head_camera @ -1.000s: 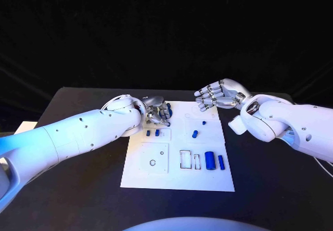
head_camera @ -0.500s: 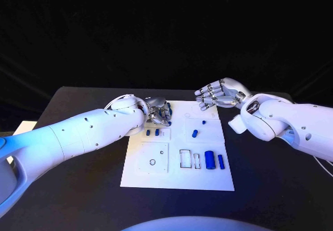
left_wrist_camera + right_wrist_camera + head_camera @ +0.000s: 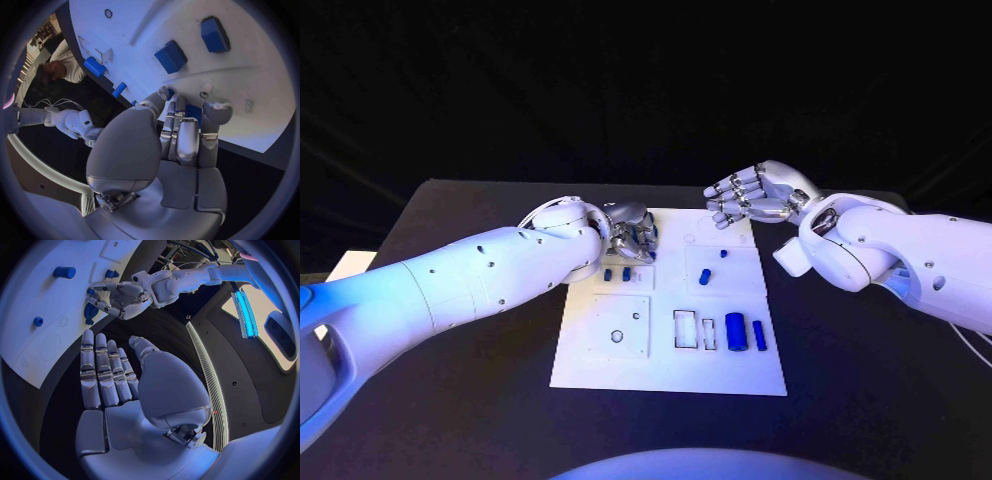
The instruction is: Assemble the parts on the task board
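The white task board (image 3: 668, 365) lies mid-table. My left hand (image 3: 629, 232) hovers over its far left corner, fingers pointing down, reaching for a small blue part (image 3: 193, 111), thumb and fingers close to the board (image 3: 250, 100). My right hand (image 3: 754, 197) is raised above the far right corner, fingers apart and holding nothing; its palm (image 3: 119, 390) is bare. On the board lie two small blue parts (image 3: 607, 274), a blue part (image 3: 705, 278) at the middle, and a thick blue cylinder (image 3: 736, 330) beside a slim one (image 3: 760, 335).
A square inset with a small hole (image 3: 620, 326) and two narrow rectangular recesses (image 3: 685, 330) sit on the board's near half. The black table (image 3: 459, 300) surrounds the board. Two blue blocks (image 3: 170, 56) lie just ahead of the left fingertips.
My left arm has edged slightly further over the board's far left corner. The right hand has hardly moved.
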Tool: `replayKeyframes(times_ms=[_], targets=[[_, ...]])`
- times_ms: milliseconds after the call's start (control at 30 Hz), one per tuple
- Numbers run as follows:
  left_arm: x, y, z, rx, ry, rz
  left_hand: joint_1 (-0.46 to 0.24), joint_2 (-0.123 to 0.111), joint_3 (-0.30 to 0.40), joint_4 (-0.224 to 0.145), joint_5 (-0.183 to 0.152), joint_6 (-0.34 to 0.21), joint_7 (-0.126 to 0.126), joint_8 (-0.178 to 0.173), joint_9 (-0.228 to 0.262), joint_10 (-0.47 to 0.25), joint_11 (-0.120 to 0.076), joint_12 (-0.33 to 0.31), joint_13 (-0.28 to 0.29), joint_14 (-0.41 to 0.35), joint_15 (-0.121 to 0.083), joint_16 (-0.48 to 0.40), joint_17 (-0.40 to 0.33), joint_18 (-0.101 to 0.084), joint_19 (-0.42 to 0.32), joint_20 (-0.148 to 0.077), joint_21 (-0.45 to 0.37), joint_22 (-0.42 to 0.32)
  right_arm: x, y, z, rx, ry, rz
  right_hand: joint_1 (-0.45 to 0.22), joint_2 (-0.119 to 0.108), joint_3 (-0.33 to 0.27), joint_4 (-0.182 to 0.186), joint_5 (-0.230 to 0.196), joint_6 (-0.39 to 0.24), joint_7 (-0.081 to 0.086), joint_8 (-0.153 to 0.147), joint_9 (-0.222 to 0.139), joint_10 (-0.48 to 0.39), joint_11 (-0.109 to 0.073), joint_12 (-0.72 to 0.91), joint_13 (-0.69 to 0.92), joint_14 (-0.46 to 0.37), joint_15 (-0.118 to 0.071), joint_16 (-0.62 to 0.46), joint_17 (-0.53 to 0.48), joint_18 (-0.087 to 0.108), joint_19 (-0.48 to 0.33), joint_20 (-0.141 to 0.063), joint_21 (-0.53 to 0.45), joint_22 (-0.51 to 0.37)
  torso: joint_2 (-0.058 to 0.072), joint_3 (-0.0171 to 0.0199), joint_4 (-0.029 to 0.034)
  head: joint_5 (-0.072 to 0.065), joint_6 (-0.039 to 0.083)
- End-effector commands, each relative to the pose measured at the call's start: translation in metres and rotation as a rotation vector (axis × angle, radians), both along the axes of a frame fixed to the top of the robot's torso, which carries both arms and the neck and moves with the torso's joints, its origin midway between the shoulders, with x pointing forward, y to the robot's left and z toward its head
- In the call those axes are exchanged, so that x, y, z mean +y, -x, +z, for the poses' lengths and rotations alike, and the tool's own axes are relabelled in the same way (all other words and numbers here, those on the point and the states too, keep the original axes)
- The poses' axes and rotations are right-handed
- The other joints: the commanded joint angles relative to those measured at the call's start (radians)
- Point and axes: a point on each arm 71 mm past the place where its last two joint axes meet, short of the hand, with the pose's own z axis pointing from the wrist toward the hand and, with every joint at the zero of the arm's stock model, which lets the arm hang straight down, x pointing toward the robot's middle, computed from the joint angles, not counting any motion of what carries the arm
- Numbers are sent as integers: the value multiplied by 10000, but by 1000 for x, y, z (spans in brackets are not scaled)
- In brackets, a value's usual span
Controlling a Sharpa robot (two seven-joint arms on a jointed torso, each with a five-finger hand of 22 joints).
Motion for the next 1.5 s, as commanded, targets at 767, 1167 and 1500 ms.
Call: replayKeyframes(times_ms=[767,1167,1500], targets=[[-8,4,-12,692,-605,-203,276,154,538,-256,-13,427,-103,-56,-53,402,-73,-70,62,213,-100,214,82,-157,114,-60,861,701,4,0,-1,19,41,185,-159,-98,218,23,-117,78,37,-69,-3,98,1,-54,-10,92,-35,13,-13,144,102,-10,-59,12,-4,3,-5,17,-23],[-7,4,-13,602,-460,-55,408,366,923,-416,-3,789,-114,22,-30,747,-148,-14,137,258,-167,324,176,-193,134,-107,1172,968,5,0,-1,72,54,218,-194,-120,284,21,-139,85,32,-73,-2,112,-4,-60,-9,102,-39,15,-12,146,118,-12,-70,14,3,-2,4,-46,4],[-3,4,-7,377,173,91,559,425,1516,-798,7,1094,-82,53,-21,989,-159,-43,250,285,-190,359,105,-243,164,-143,1506,1255,5,0,-2,132,74,255,-230,-145,355,18,-124,110,22,-66,2,148,-16,-56,-6,135,-51,27,-8,149,153,-21,-71,19,4,-14,-5,-71,-29]])
